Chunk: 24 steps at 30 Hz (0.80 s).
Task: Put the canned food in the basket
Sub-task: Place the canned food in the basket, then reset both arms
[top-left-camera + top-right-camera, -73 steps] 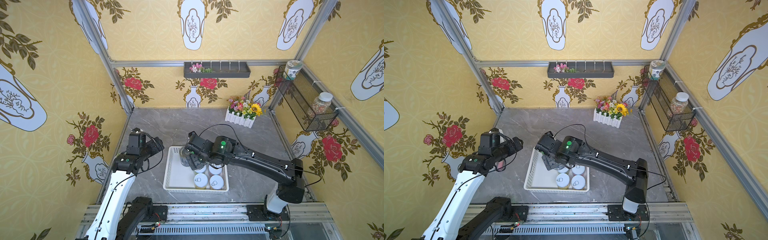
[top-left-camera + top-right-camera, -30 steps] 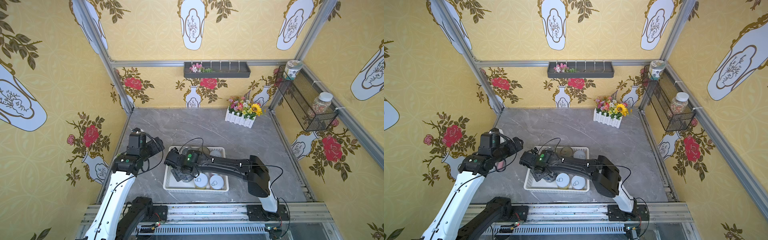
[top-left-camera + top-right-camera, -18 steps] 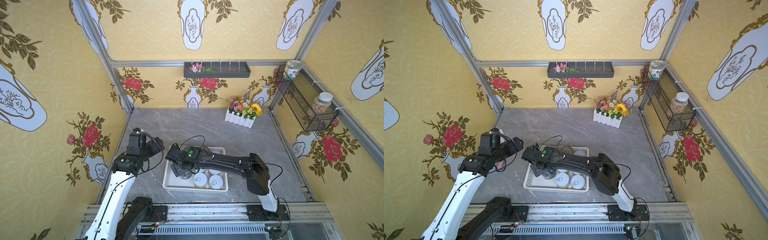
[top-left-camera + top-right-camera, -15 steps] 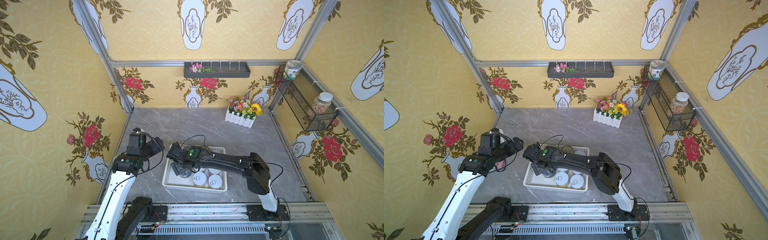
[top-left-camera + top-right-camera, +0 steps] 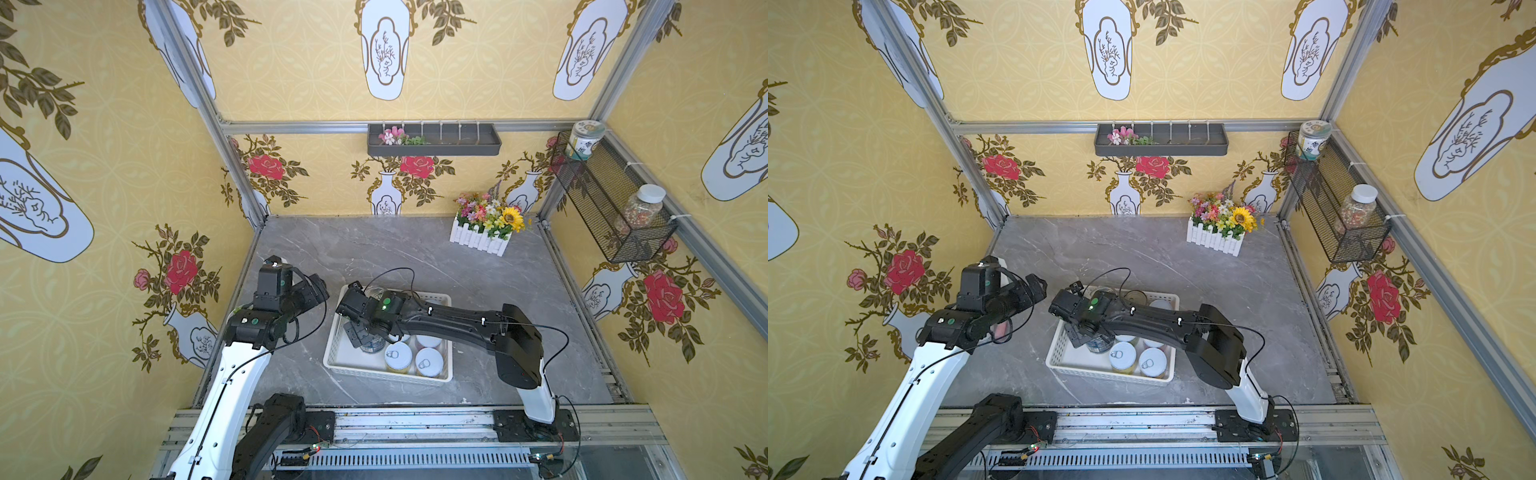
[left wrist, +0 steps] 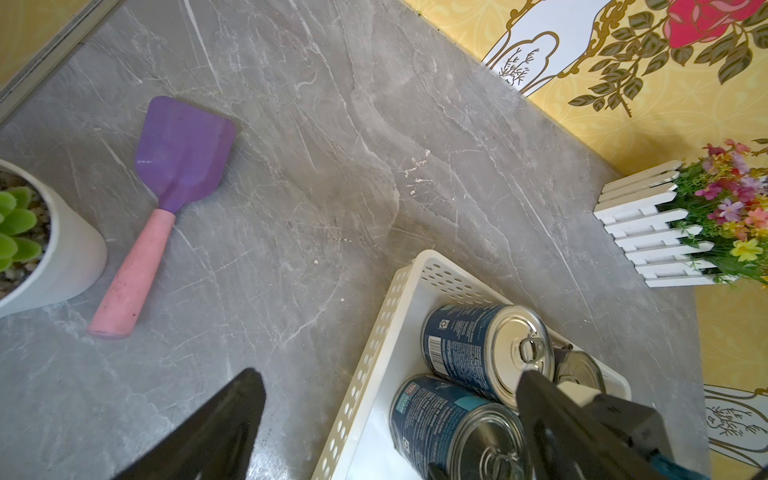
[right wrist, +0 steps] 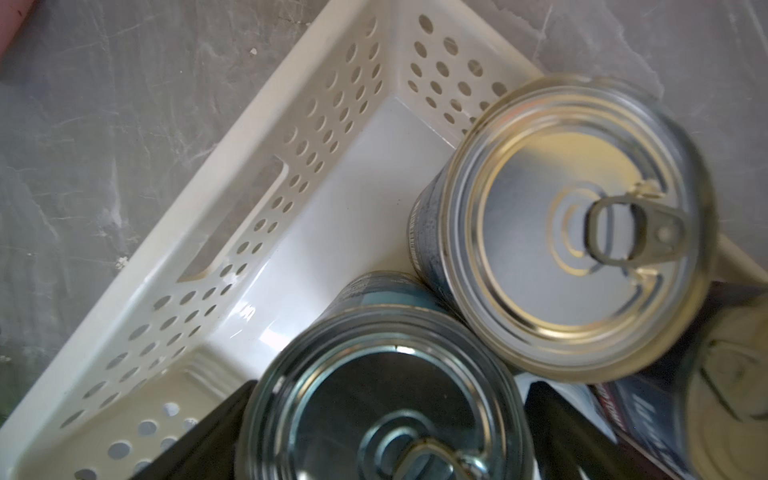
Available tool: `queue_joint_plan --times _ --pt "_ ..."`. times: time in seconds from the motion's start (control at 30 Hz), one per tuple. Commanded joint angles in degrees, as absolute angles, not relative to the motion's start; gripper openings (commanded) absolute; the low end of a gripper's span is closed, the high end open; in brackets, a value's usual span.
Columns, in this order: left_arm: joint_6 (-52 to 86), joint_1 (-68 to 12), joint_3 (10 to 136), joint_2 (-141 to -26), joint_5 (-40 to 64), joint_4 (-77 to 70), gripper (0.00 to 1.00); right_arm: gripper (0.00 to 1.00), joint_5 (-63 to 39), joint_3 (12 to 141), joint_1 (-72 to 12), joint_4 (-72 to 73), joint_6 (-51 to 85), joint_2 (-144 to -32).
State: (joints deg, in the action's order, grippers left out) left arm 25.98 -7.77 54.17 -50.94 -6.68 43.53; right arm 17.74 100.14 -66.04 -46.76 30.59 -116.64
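Cans [image 5: 399,357] stand in the white basket [image 5: 365,370], lower centre in both top views; right gripper [image 7: 392,399] straddles a blue can [image 7: 365,291], grip unclear; left gripper [image 6: 388,374] gapes, empty.

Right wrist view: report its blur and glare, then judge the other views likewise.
Right wrist view: soft and smeared throughout, warm glare on the farther can lid, the nearer can lid reflecting dark. Left wrist view: crisp on the purple spatula and white basket. Both top views: sharp, evenly lit, no harsh shadows on the tabletop.
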Motion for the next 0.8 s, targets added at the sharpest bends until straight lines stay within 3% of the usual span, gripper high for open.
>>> queue_joint_plan --times 0.0,0.3,0.4,0.53,0.77 --pt "25.87 -7.72 53.83 -50.67 -6.83 43.24 1.0 0.97 25.63 100.22 -66.91 -49.84 30.11 -114.01" --pt "26.59 -7.73 53.87 -48.05 -8.48 43.66 1.0 0.97 32.51 91.52 -69.78 -42.86 28.55 -96.34" --pt "27.25 -7.09 54.23 -46.73 -11.07 44.14 1.0 0.97 37.53 80.63 -69.81 -34.58 27.01 -84.75" --pt "29.9 -5.08 59.46 -43.12 -15.94 48.05 1.0 0.97 51.41 61.73 -67.7 -20.57 21.68 -68.23" --pt "35.39 -5.2 44.21 -23.21 -11.54 23.95 1.0 0.97 55.15 37.33 -55.52 -3.23 2.32 -45.62"
